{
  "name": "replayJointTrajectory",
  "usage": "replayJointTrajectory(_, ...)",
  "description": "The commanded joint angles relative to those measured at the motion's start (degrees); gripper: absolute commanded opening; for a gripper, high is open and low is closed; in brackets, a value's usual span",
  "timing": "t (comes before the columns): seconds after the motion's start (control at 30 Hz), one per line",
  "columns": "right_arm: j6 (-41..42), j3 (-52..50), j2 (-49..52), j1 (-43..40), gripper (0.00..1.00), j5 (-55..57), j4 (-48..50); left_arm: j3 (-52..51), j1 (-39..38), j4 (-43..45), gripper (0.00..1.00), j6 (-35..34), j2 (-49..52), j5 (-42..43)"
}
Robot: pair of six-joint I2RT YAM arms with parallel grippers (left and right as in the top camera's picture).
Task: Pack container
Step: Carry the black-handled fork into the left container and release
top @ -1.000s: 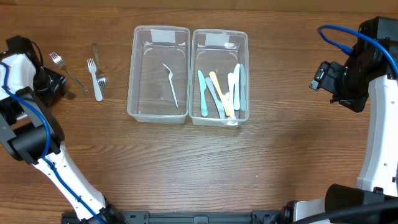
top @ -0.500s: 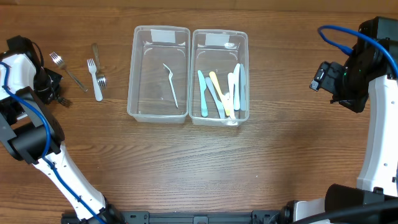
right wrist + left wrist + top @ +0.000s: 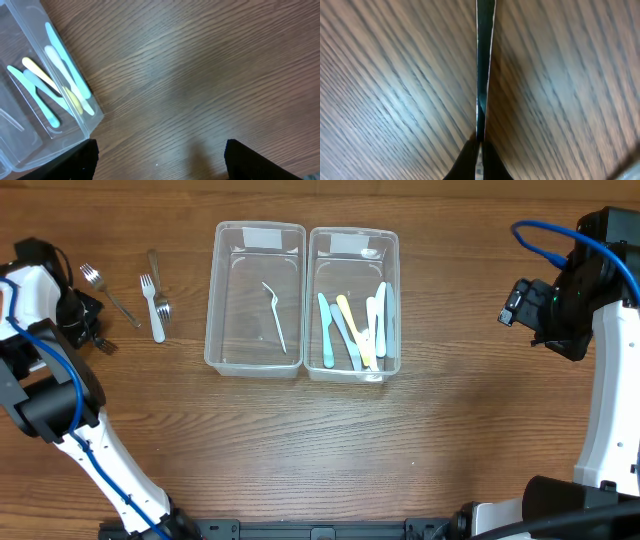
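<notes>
At the left edge of the counter (image 3: 420, 440) the left tool (image 3: 98, 340) was pressed together, a thin edge-on strip (image 3: 485, 75) at its tips unidentifiable, while the right tool (image 3: 160, 167) hung spread over open wood right of the 2 containers (image 3: 212, 300).

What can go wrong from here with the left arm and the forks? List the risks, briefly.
1. The left gripper is shut near the metal fork but apart from it. The wrist view shows only a thin dark strip edge-on at its tips, so any hold looks slight and could twist or slip.
2. The white fork lies right beside a second metal fork; picking one could drag the other.
</notes>
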Motion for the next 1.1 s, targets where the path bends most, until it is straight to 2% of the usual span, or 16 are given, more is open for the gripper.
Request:
replayJointTrajectory(0.0,-0.2,0.1,-0.6,0.0,0.83,-0.3,0.3,-0.4,-5.1,-0.9,0.04,3.0,-10.5,0.0)
replayJointTrajectory(0.17,-0.2,0.1,-0.6,0.0,0.83,-0.3,0.8,-0.4,-14.4,-1.4,0.04,6.9,-23.6,-0.1)
replayJointTrajectory(0.27,-0.2,0.1,-0.6,0.0,0.83,-0.3,1.2,-0.4,-25.1,-1.7,0.04,8.4,-31.4,-0.1)
replayJointTrajectory(0.4,-0.2,0.1,-0.6,0.0,0.83,-0.3,1.3,-0.4,-35.6,-1.7,0.04,8.6,-32.5,-0.1)
replayJointTrajectory(0.53,-0.2,0.1,-0.6,0.0,0.83,-0.4,1.3,-0.4,-43.6,-0.7,0.04,8.7,-28.7,-0.3)
replayJointTrajectory(0.7,-0.2,0.1,-0.6,0.0,0.83,-1.2,1.1,-0.4,-47.0,-0.6,0.04,8.5,-21.0,1.6)
replayJointTrajectory(0.93,-0.2,0.1,-0.6,0.0,0.83,-1.4,0.9,-0.4,-46.9,-1.1,0.05,8.6,-11.1,3.3)
replayJointTrajectory(1.0,-0.2,0.1,-0.6,0.0,0.83,-1.4,0.9,-0.4,-46.9,-2.1,0.08,8.8,-9.9,3.4)
replayJointTrajectory(1.03,-0.2,0.1,-0.6,0.0,0.83,-1.4,0.9,-0.4,-46.9,-2.3,0.13,9.0,-9.7,3.3)
replayJointTrajectory(1.07,-0.2,0.1,-0.6,0.0,0.83,-1.4,0.9,-0.4,-46.9,-2.4,0.21,10.2,-9.7,3.3)
